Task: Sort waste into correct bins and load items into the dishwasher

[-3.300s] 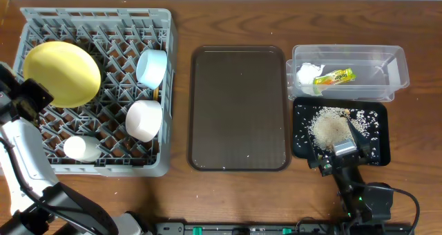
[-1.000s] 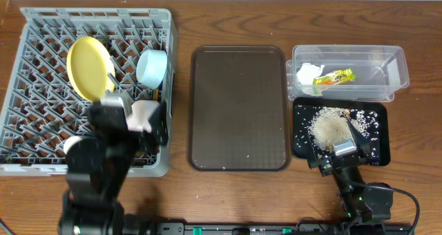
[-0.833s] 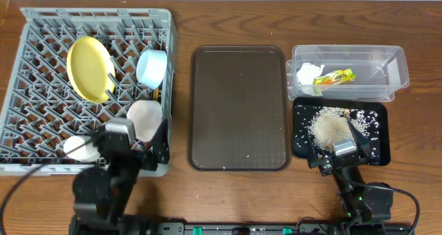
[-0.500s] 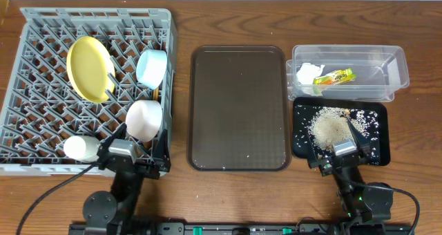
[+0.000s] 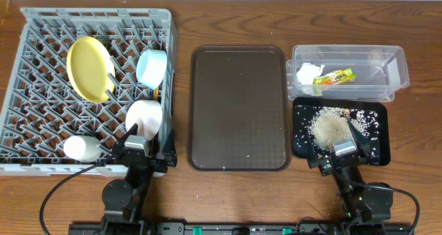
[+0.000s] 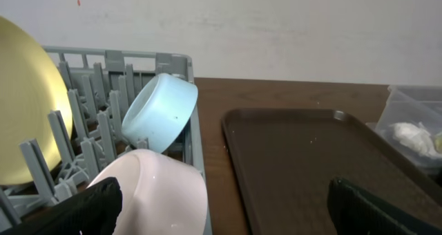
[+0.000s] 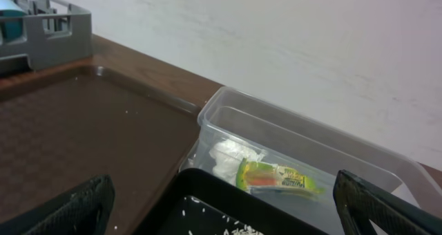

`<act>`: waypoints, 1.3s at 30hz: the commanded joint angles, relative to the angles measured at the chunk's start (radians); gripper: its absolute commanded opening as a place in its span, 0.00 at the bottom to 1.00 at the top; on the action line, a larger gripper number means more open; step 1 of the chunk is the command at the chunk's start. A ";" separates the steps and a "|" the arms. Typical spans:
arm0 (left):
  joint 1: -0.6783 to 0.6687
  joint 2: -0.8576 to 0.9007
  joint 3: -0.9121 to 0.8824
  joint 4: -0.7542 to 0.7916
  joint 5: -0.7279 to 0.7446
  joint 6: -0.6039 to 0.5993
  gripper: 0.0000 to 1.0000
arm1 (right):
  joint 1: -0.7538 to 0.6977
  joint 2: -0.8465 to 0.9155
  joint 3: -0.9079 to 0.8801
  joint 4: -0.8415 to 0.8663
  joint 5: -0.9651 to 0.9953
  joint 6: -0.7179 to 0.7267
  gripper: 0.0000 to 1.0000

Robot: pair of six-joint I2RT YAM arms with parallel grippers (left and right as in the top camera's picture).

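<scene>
Both claws are gaping wide, gripping nothing. The left gripper [image 5: 146, 153] is sitting lower left by the dish rack [image 5: 97, 12]; the right gripper [image 5: 343, 156] is sitting lower right.

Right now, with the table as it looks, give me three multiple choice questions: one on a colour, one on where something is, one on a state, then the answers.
1. What colour is the plate in the rack?
A yellow
B red
C green

2. Where is the snack wrapper?
A on the plate
B in the clear tub
C in the rack

3. The left pincer is:
A shut on the plate
B shut on the snack wrapper
C open and empty

Answers:
1 A: it shows yellow in both the overhead and left wrist views.
2 B: it lies beside the napkin inside the tub.
3 C: its fingers stand wide apart and grip nothing.
</scene>
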 commanded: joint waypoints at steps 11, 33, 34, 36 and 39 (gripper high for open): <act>-0.002 -0.005 -0.012 -0.056 -0.009 0.006 0.95 | -0.018 -0.006 -0.004 0.000 -0.002 -0.011 0.99; -0.002 -0.005 -0.012 -0.056 -0.008 0.006 0.95 | -0.018 -0.006 -0.004 0.000 -0.002 -0.011 0.99; -0.002 -0.005 -0.012 -0.056 -0.009 0.006 0.95 | -0.018 -0.006 -0.004 0.000 -0.002 -0.011 0.99; -0.002 -0.005 -0.012 -0.056 -0.009 0.006 0.95 | -0.018 -0.006 -0.004 0.000 -0.002 -0.011 0.99; -0.002 -0.005 -0.012 -0.056 -0.008 0.006 0.95 | -0.018 -0.006 -0.004 0.000 -0.002 -0.011 0.99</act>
